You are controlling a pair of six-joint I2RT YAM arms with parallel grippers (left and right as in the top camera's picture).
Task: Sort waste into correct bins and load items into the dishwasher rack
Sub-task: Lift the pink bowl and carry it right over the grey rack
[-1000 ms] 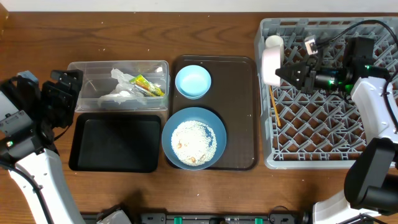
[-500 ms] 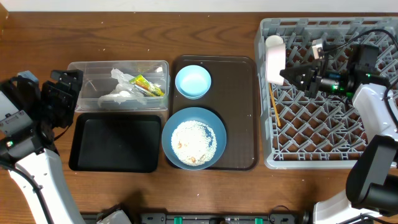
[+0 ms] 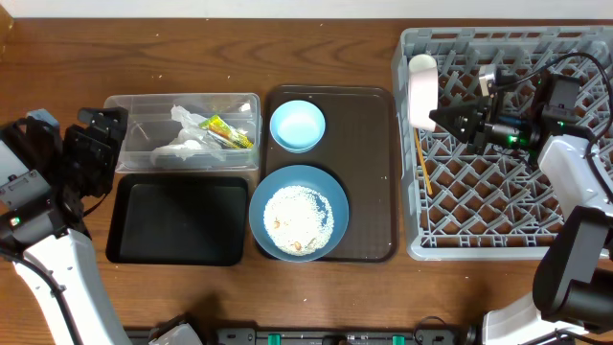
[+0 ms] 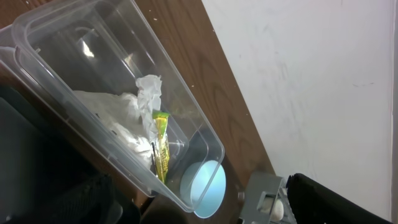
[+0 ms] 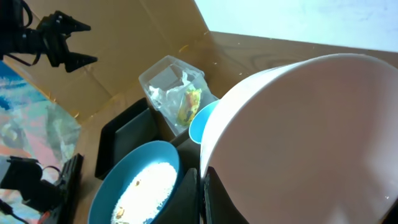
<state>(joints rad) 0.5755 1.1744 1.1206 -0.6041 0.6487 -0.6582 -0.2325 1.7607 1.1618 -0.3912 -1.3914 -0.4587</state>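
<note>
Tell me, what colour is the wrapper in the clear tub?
The wrapper is yellow-green; left wrist view.

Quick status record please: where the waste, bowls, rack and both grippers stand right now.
clear tub: napkin and wrapper inside
black tray: nothing in it
large blue bowl: on brown tray, rice inside
small blue bowl: on brown tray, empty
pink bowl: on edge at left side of rack
chopstick: in rack, left side
left gripper: open, beside clear tub
right gripper: shut, tips at pink bowl
</note>
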